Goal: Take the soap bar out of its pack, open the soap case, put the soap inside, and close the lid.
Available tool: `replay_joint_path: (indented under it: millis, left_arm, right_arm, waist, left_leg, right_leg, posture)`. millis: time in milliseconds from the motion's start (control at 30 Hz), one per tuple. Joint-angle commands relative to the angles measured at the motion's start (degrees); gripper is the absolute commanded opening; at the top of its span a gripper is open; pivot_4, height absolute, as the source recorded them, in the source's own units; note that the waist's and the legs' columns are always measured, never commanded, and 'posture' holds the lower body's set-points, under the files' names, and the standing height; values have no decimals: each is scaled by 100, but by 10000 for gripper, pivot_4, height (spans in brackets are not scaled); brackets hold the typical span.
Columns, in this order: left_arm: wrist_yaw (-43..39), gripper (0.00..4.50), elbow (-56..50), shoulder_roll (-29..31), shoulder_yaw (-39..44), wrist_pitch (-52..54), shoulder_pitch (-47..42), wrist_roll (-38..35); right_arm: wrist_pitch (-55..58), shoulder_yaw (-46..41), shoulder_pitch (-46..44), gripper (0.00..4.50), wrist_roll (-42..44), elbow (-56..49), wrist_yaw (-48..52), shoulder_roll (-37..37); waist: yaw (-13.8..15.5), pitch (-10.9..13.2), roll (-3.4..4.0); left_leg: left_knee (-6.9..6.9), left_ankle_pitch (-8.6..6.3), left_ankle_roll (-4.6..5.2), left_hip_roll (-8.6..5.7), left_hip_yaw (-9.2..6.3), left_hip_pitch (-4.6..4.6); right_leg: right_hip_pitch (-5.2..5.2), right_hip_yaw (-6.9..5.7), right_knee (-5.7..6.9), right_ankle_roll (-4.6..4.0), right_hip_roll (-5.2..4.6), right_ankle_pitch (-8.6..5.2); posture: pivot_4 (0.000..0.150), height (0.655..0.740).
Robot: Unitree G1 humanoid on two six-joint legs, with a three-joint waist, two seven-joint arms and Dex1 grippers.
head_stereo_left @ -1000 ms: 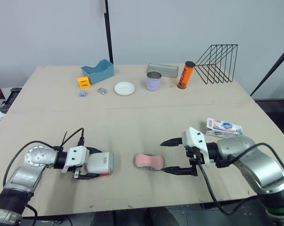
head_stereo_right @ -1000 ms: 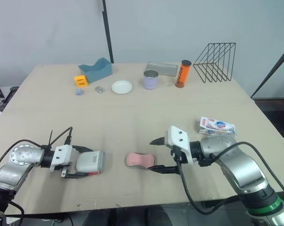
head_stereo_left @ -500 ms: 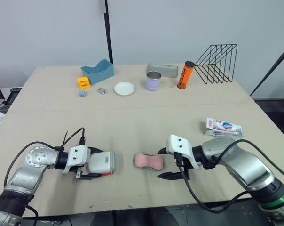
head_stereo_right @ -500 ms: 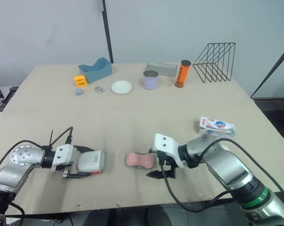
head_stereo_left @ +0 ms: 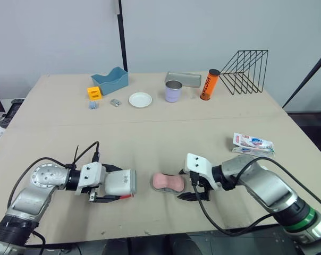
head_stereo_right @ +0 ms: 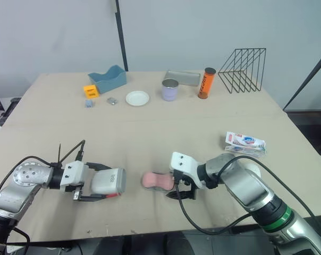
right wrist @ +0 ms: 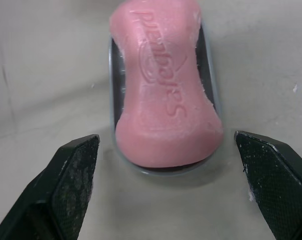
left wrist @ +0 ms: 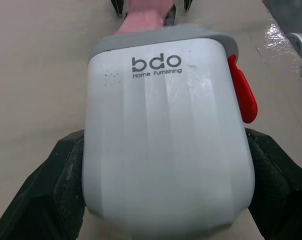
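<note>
1. We see the pink oval soap bar (right wrist: 163, 85) lying in the shallow grey soap-case base (right wrist: 212, 85), on the beige table (head_stereo_left: 150, 133) near its front edge.
2. Our right gripper (head_stereo_left: 185, 184) is spread apart, straddling the soap's near end without touching it.
3. Our left gripper (head_stereo_left: 112, 184) is clamped on the white plastic soap-case lid (left wrist: 166, 135), which has a red latch and sits just beside the soap on our left.

The table (head_stereo_left: 150, 135) lies bare behind the soap (head_stereo_left: 168, 181) as far as the bin (head_stereo_left: 110, 81), plate (head_stereo_left: 140, 100) and cup (head_stereo_left: 174, 91), but the lid (head_stereo_left: 123, 184) held in the left gripper (head_stereo_left: 113, 184) stands just left of it and the right gripper (head_stereo_left: 182, 184), fingers spread, flanks its right end.
</note>
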Motion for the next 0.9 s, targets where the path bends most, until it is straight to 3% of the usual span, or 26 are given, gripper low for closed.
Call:
replay_joint_path:
  millis: [33, 367, 467, 733, 900]
  left_arm:
    - [37, 35259, -181, 11, 78, 26, -50, -80]
    - [60, 35259, -210, 25, 101, 60, -76, -79]
    - [68, 35259, -230, 38, 105, 82, -65, -86]
    - [106, 35259, -257, 42, 93, 104, -57, -65]
    - [113, 35259, -267, 49, 93, 114, -64, -58]
  right_arm:
    - [-37, 34, -143, 45000, -146, 28, -39, 40]
    - [-14, 147, -155, 45000, -287, 119, -5, 121]
    - [-157, 245, -100, 37116, -403, 99, 68, 50]
    - [-148, 233, -56, 1426, -480, 138, 116, 85]
    - [-246, 194, -54, 514, -496, 104, 184, 48]
  waist:
    - [0, 0, 0]
    - [0, -1, -1]
    - [0, -1, -2]
    - [1, -2, -3]
    - [0, -3, -4]
  left_leg:
    - [0, 0, 0, 0, 0, 0]
    - [0, 0, 0, 2, 0, 1]
    - [0, 0, 0, 2, 0, 2]
    - [0, -1, -1, 2, -1, 2]
    - [0, -1, -1, 2, -1, 2]
  right_leg:
    - [0, 0, 0, 0, 0, 0]
    - [0, 0, 0, 1, 2, 0]
    - [0, -1, 0, 0, 1, 0]
    - [1, -1, 0, 0, 2, -2]
    - [1, -2, 0, 0, 1, -1]
  posture:
    - [1500, 7393]
    - [1500, 7393]
    - [1500, 7393]
    - [1500, 7393]
    - [1500, 7393]
